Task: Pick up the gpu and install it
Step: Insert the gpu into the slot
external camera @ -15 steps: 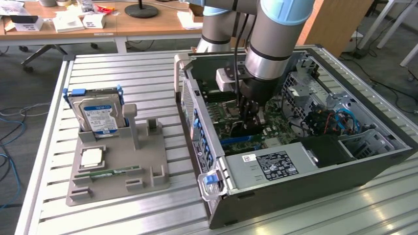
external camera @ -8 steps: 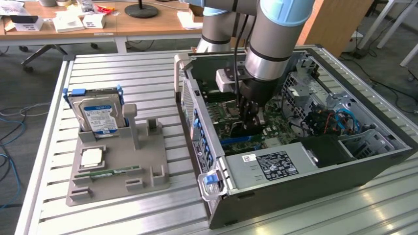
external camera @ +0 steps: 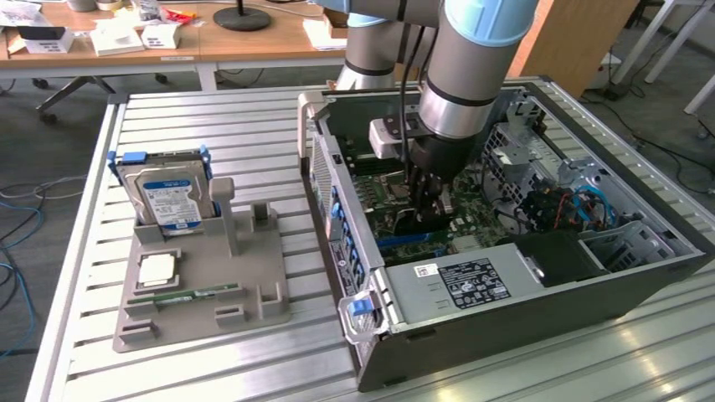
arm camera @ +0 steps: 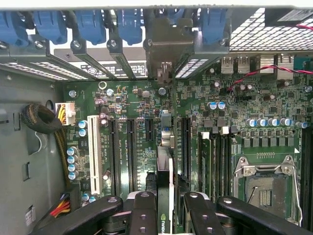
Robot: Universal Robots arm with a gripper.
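My gripper [external camera: 430,208] reaches down into the open computer case [external camera: 537,310], over the motherboard [external camera: 386,180]. In the wrist view the gripper [arm camera: 166,215] is shut on the gpu [arm camera: 165,191], one black finger [arm camera: 142,210] on each side. The gpu stands on edge among the long black expansion slots [arm camera: 131,152] of the motherboard [arm camera: 244,98]. Its silvery bracket [arm camera: 164,49] lies up against the case's rear wall, among the blue slot clips [arm camera: 129,24]. I cannot tell whether its lower edge sits in a slot.
An empty CPU socket [arm camera: 266,188] and memory slots [arm camera: 215,161] lie beside the card. Outside the case, a grey holder [external camera: 201,285] on the slatted table carries a hard drive [external camera: 173,197], a chip [external camera: 156,268] and a green memory stick [external camera: 184,296]. Cables [external camera: 564,205] run inside the case.
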